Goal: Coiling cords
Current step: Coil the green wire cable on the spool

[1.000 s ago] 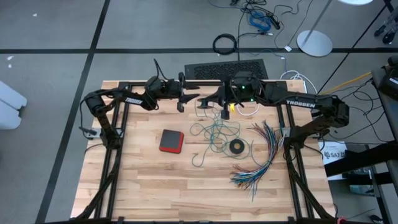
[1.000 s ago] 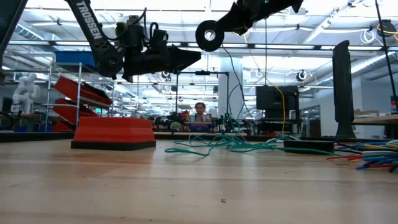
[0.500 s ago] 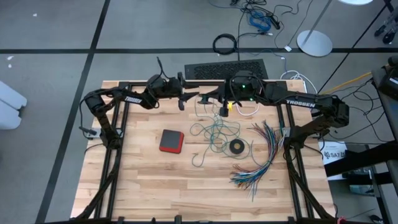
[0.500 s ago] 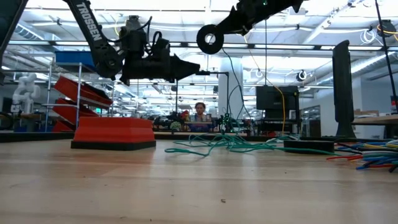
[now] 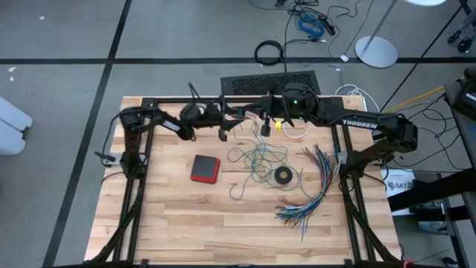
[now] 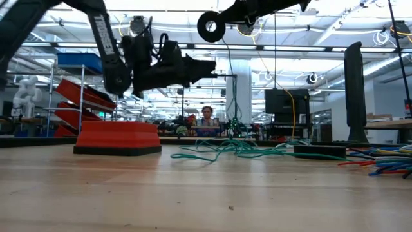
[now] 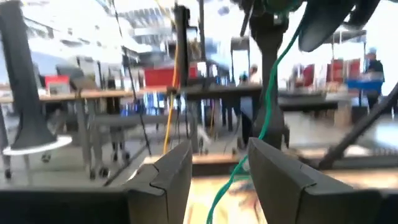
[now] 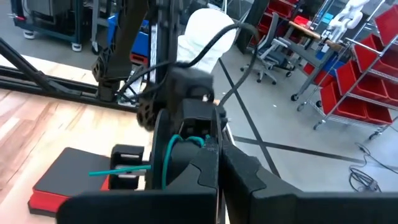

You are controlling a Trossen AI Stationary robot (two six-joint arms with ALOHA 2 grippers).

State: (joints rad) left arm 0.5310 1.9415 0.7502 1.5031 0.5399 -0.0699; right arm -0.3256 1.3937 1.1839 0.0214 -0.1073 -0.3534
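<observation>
High view: right tool (image 5: 265, 121), top centre, jaws pressed together pinching the rim of a black spool of teal cord (image 5: 256, 158), which trails to a tangle mid-tabletop (image 5: 186, 223). Left tool (image 5: 229, 125) spread, cord between its fingers (image 7: 168, 168), contact unclear.

Overhead camera looks down, low one level across; both share the teal cord (image 5: 256, 160), wrist cameras close.
</observation>
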